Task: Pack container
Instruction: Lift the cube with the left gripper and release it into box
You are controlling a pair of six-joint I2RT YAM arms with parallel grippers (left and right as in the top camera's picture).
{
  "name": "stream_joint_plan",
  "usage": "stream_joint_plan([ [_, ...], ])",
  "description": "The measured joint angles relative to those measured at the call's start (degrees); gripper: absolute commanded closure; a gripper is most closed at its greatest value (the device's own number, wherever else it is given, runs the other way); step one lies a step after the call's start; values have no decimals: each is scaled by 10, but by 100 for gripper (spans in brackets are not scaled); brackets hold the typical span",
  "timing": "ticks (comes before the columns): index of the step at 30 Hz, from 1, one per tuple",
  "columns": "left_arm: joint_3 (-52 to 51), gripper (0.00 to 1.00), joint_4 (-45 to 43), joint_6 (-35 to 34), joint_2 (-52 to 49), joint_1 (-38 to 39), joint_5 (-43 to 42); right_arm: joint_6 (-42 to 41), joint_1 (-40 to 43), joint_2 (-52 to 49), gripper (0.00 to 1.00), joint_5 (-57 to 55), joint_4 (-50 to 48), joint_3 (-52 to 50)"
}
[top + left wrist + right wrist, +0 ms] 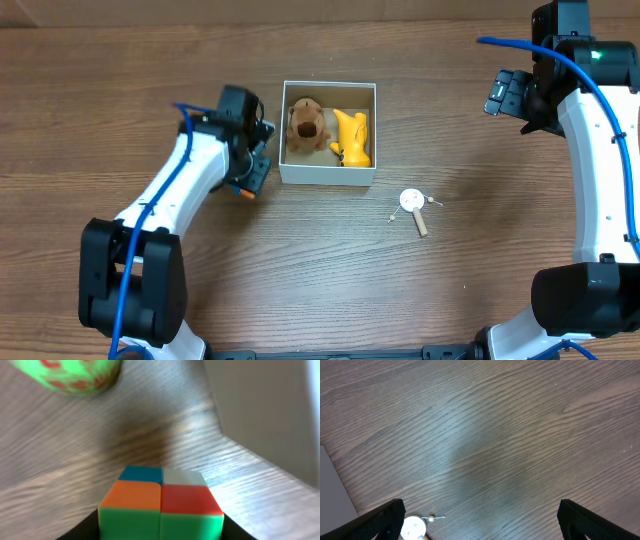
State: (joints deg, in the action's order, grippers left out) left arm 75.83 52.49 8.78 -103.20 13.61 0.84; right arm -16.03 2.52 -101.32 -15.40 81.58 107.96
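The container (327,173) is a white-walled box at the table's middle, holding a brown plush animal (306,124) and a yellow toy (352,137). Its white wall (265,410) shows at the right of the left wrist view. My left gripper (250,178) sits just left of the container, half open around a small colour cube (161,507) with orange, red, blue and green faces. My right gripper (508,95) is open and empty, high at the far right; its fingers frame bare table (480,520).
A small white hand drum toy (413,205) with a wooden handle lies right of the container, and also shows in the right wrist view (412,527). A green ball with red marks (70,375) lies on the table beyond the cube.
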Motion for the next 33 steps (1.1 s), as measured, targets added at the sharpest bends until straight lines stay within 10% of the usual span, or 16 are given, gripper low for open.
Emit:
stream_joint_plan([
  [13,254,46,118,0,0,6,-92,0,0,0,0,0,0,0],
  [33,274,41,28,0,0,128,-115,0,0,0,0,0,0,0],
])
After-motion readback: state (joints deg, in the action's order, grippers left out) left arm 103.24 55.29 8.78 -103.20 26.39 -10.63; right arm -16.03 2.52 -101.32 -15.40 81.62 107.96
